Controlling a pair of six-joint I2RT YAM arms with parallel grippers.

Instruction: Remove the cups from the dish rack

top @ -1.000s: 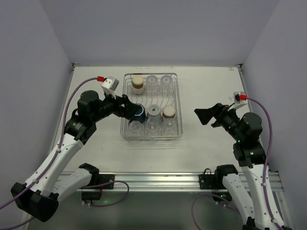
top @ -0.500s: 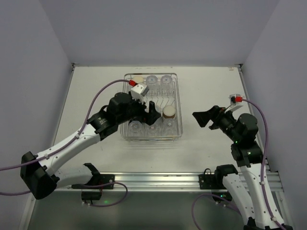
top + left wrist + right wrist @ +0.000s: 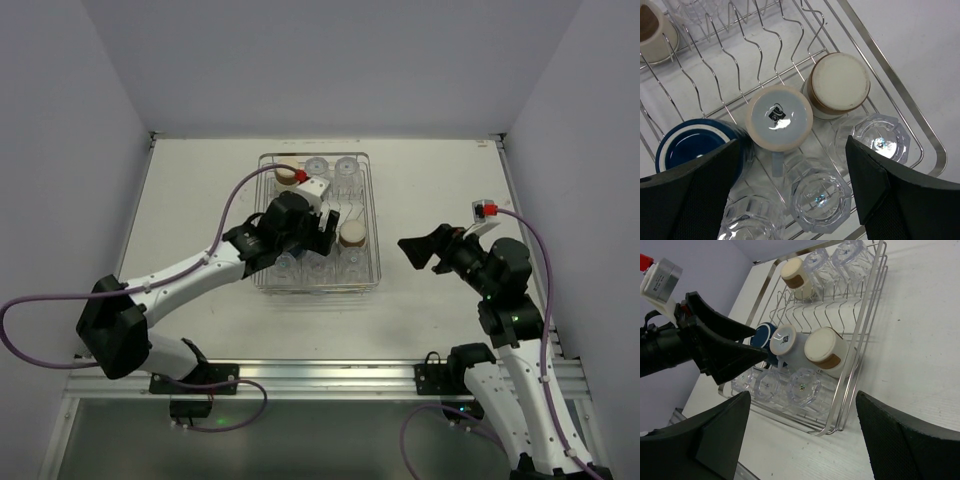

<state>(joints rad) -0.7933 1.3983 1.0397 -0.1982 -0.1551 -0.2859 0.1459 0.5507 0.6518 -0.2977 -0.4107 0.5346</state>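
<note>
left jaws: spread wide, holding nothing; we see them hang over the pale blue cup (image 3: pixel 779 117), which sits bottom-up in the dish rack (image 3: pixel 740 60).
cups: every cup we see sits in the rack. Dark blue mug (image 3: pixel 695 145) just left of the pale cup, beige cup (image 3: pixel 839 84) just right, clear tumblers (image 3: pixel 821 197) in the near row.
right jaws: spread, empty, well right of the rack over the surface (image 3: pixel 440 190).
step: we judge approach for 1st pick.
next: drop btw the neighbours, clench on the cup, lift w/o bumping the mug.
</note>
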